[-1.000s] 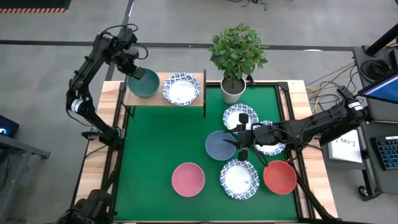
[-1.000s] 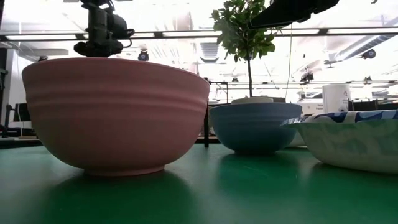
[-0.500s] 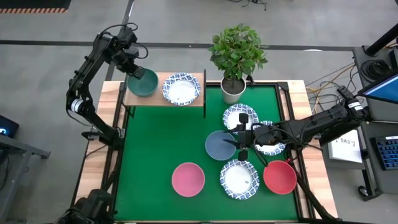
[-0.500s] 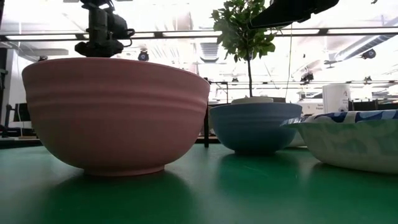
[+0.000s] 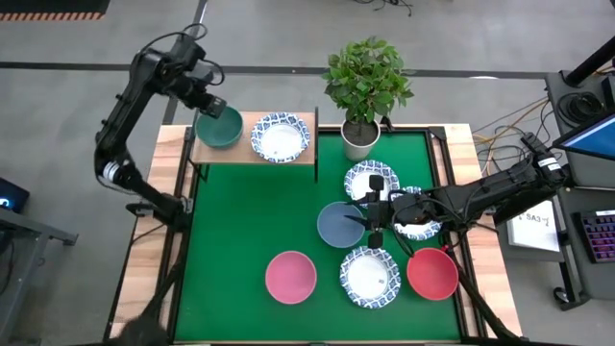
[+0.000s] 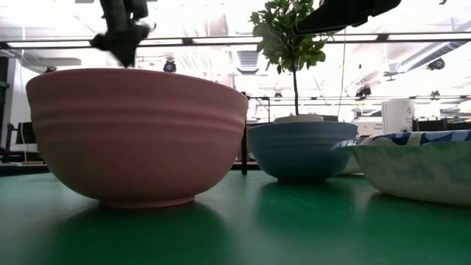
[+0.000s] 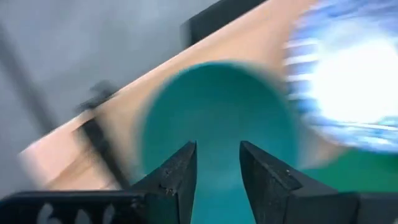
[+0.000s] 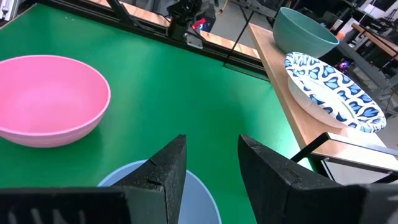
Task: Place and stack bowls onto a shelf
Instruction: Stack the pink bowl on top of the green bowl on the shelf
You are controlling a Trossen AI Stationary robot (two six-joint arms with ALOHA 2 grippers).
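Light wood makes the shelf (image 5: pixel 258 146), which we take as our landmark at the far left corner of the green desk (image 5: pixel 240 221). On the shelf we see the dark green bowl (image 5: pixel 219 127) at its left end and a blue-patterned white bowl (image 5: pixel 281 138) just beside it on the right. Our left end effector (image 5: pixel 205 100) hangs above the green bowl's far-left rim; in the left wrist view its two fingers (image 7: pixel 180 177) stand apart with the bowl's inside showing between them, gripping nothing.

Away from the shelf, toward the desk's near right part, lie the other bowls: the grey-blue bowl (image 5: pixel 338 225), the pink bowl (image 5: pixel 290 276), the red bowl (image 5: pixel 432 273) and three more patterned ones (image 5: pixel 370 277). Our right end effector (image 5: pixel 369 227) sits over the grey-blue bowl's right rim, fingers parted and holding nothing. A potted plant (image 5: pixel 365 86) stands just right of the shelf.
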